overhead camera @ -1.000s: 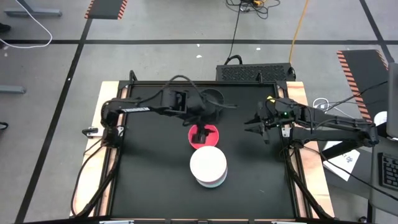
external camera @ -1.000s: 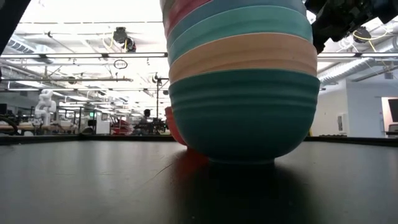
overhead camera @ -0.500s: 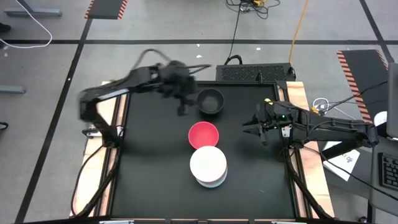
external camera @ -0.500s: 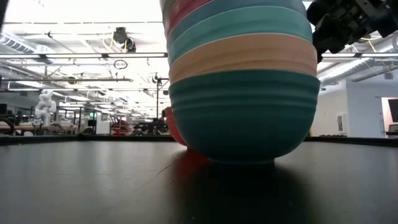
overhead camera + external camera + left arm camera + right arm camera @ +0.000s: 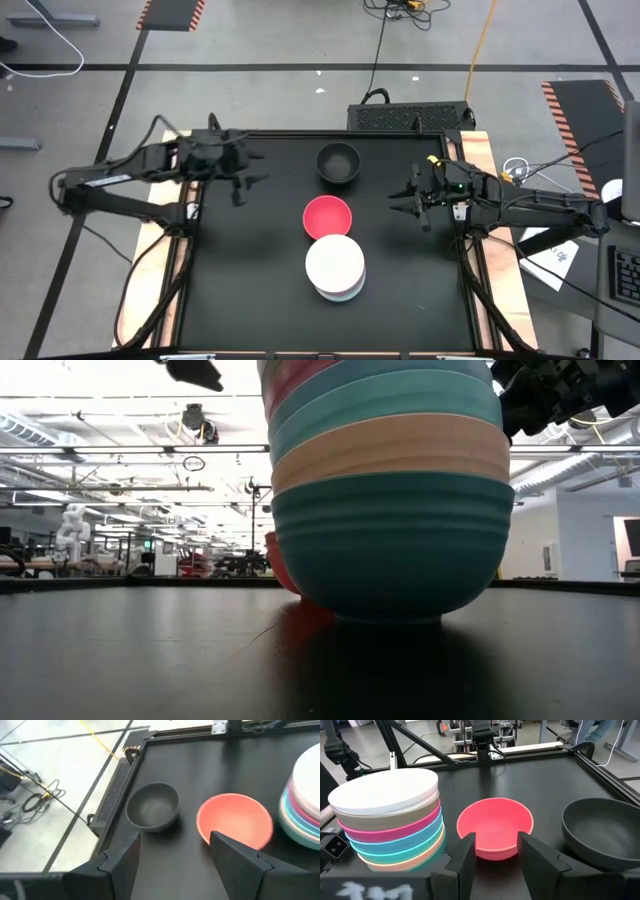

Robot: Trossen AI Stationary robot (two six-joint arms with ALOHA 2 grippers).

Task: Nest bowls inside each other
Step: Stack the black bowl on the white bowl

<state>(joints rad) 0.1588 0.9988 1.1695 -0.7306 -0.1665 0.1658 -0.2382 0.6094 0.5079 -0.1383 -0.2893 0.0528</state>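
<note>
Your right end effector (image 5: 408, 203), spread and empty, sits nearer the red bowl (image 5: 327, 216); the left end effector (image 5: 243, 178), apparently spread too, is farther.

- The stack of nested round plastic bowls (image 5: 390, 490) is cut off above in the low view, and it hides most of the red plastic bowl (image 5: 278, 565) behind it.
- From above, the white top bowl (image 5: 334, 263) covers the rest of that stack.
</note>
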